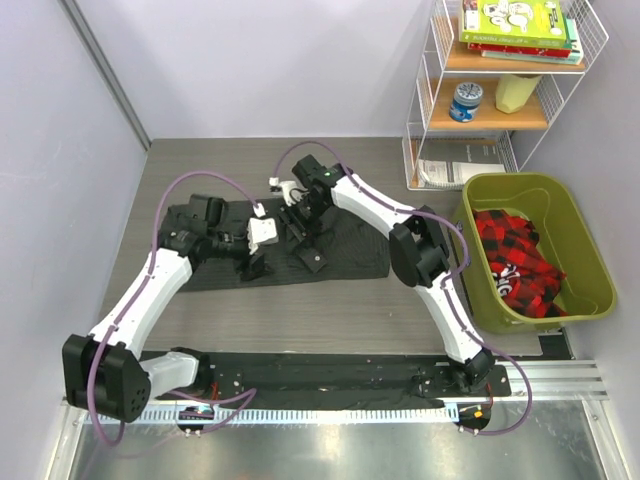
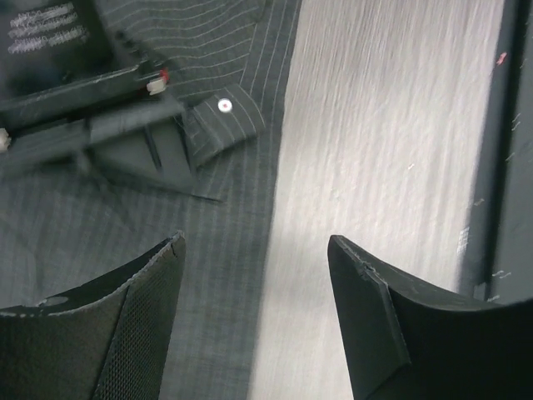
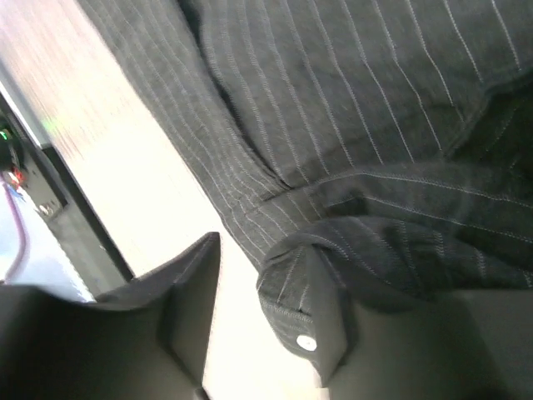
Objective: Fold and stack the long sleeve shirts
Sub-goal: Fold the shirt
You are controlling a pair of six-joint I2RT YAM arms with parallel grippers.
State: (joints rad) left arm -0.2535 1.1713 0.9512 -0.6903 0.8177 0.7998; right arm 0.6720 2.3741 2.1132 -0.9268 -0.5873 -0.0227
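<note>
One long sleeve shirt [image 1: 350,250] lay near the worktop's [image 1: 300,310] centre, seemingly partly folded, with no stack visible. The left tool [image 2: 254,242] hung released over its 6 o'clock edge. The right tool [image 3: 275,267] stood released astride a buttoned cuff [image 3: 291,317]. Most of the folding probably remained.

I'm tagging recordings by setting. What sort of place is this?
Probably a robotics lab cell staged for laundry, not a home: robot arms bolted to a metal rail, bare partition walls, and a wire shelf and green bin of red plaid cloth beside the pinstriped shirt.
</note>
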